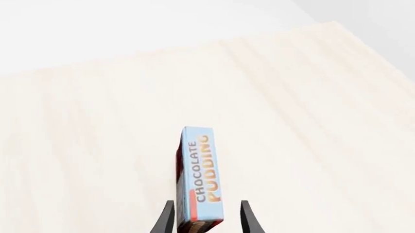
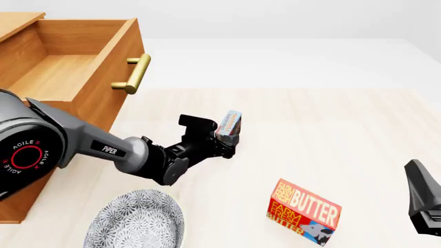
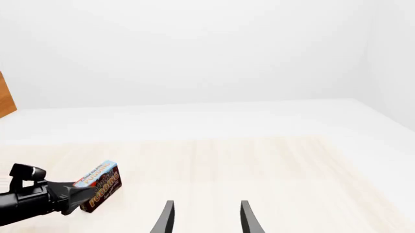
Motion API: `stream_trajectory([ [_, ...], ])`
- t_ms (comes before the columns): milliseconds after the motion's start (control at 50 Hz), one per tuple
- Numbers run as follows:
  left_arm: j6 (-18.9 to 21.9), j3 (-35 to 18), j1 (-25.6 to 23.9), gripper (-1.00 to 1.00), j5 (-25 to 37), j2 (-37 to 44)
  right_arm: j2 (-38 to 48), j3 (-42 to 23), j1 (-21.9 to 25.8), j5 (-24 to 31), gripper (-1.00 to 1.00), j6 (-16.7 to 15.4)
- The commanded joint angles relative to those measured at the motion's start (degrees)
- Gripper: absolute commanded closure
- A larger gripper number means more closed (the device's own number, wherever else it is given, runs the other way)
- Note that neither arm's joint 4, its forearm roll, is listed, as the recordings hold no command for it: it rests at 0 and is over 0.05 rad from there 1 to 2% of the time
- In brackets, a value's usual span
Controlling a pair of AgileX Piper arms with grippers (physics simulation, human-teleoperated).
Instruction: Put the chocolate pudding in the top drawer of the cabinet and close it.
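Trouble is waiting at the drawer wall. Going left to right in the front view, the top drawer (image 2: 65, 62) of the cabinet (image 2: 20, 155) is standing pulled out at the upper left of the frame, with its brass handle (image 2: 132, 74) sticking out toward the middle. The left tool (image 2: 226, 138) is sitting in the middle of the frame, open around the near end of the chocolate pudding (image 2: 228, 124). The box is lying on the bench (image 2: 331, 129), well apart from the drawer.

I am thinking the box could bump the drawer front or the handle if the arm is swinging left too low. I am also thinking it could slip, since the fingers are only around one end. In the left wrist view the pudding (image 1: 199, 177) is sitting closer to one finger than the other.

Counting now: one pudding box, one butter box (image 2: 304, 213) at the lower middle, one patterned plate (image 2: 134, 225) at the lower left, one open drawer and one handle showing.

At the lower right edge, the right tool (image 3: 205, 218) is hanging released, gripping nothing, far from everything.
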Motion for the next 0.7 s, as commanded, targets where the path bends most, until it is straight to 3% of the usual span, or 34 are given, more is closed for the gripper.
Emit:
stream_trajectory([
  [20, -0.44, -0.45, -0.09, -1.00, -0.21, 0.93, 0.00, 0.00, 0.02, -0.01, -1.00, -0.01],
  [480, -0.86, -0.51, -0.32, -1.00, -0.43, 1.72, 0.00, 0.00, 0.00, 0.01, -1.00, 0.00],
  [500, -0.56, -0.47, -0.20, 1.00, -0.37, 1.64, 0.00, 0.00, 0.00, 0.01, -1.00, 0.00],
  [700, 0.68, 0.18, 0.02, 1.00, -0.74, 0.77, 0.00, 0.00, 0.01, 0.00, -1.00, 0.00],
])
